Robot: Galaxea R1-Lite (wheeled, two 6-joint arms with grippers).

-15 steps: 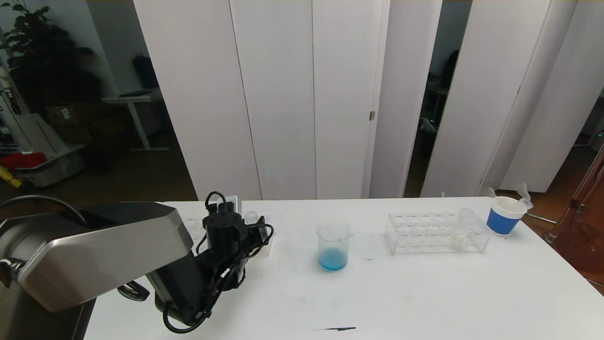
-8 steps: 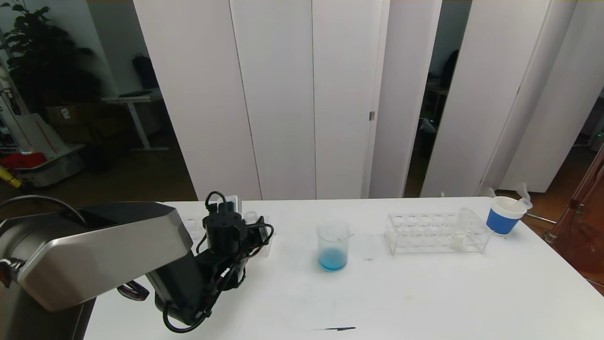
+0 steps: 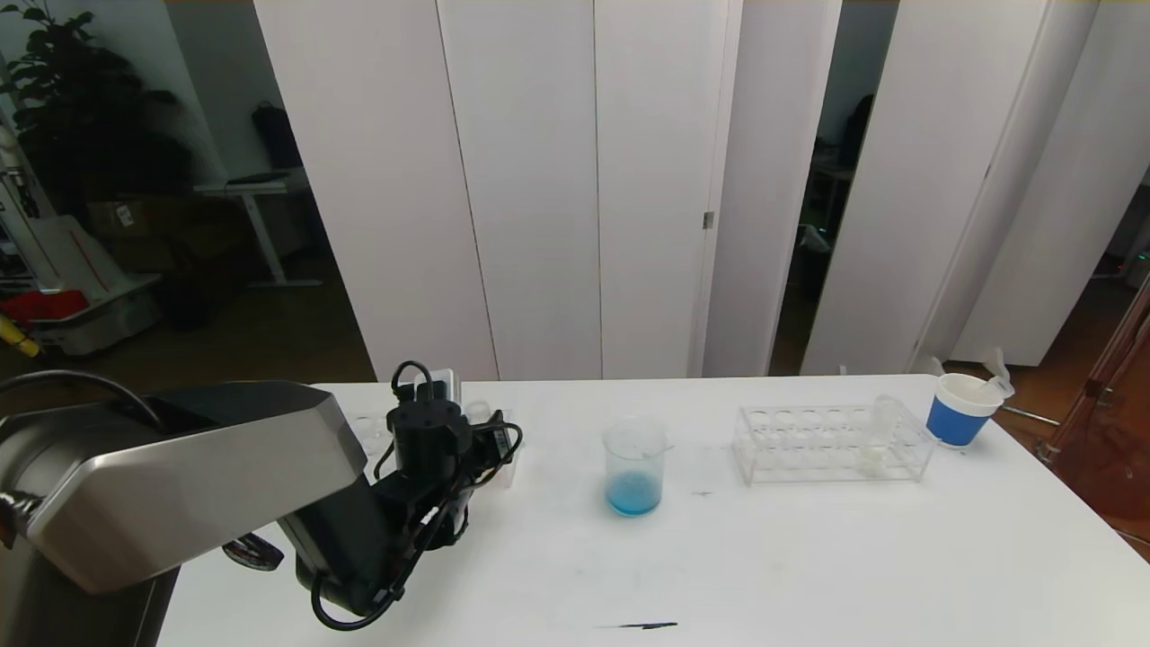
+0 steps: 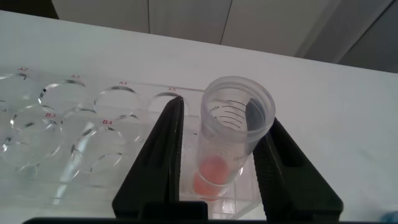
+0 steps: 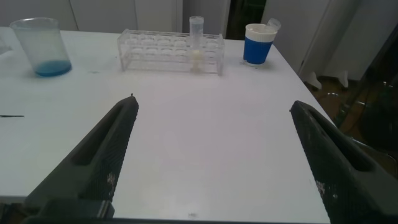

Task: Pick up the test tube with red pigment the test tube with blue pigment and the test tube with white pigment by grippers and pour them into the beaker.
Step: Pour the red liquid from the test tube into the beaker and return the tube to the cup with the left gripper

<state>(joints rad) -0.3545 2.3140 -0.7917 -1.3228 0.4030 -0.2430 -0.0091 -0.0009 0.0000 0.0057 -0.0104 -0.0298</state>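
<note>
A white table (image 3: 809, 557) holds a clear beaker (image 3: 634, 467) near its middle, with a shallow layer of blue liquid already in the bottom. To the left of the beaker stands a clear plastic rack (image 4: 74, 134), mostly hidden in the head view behind the robot's left arm. The left gripper (image 4: 221, 158) is lowered over that rack, one dark finger on each side of a clear tube with red-orange liquid (image 4: 231, 134) that stands upright in an end slot. The jaws are narrowed around the tube; one finger seems to touch it, but a small gap shows on the other side, so a firm hold cannot be confirmed.

To the right of the beaker sits a second rack (image 3: 831, 442) holding one upright tube with whitish liquid (image 5: 196, 38) near its far end. Further right of that is a blue and white paper cup (image 3: 959, 409). No tube of blue liquid is visible.

The right gripper (image 5: 214, 162) hovers low over the table on the beaker's right, jaws spread wide, holding nothing.

The step in hand appears to be taking the red tube. Next, the left jaws likely need to tighten fully, lift the tube straight up out of its slot, carry it rightward to the beaker and tip it over the rim.
</note>
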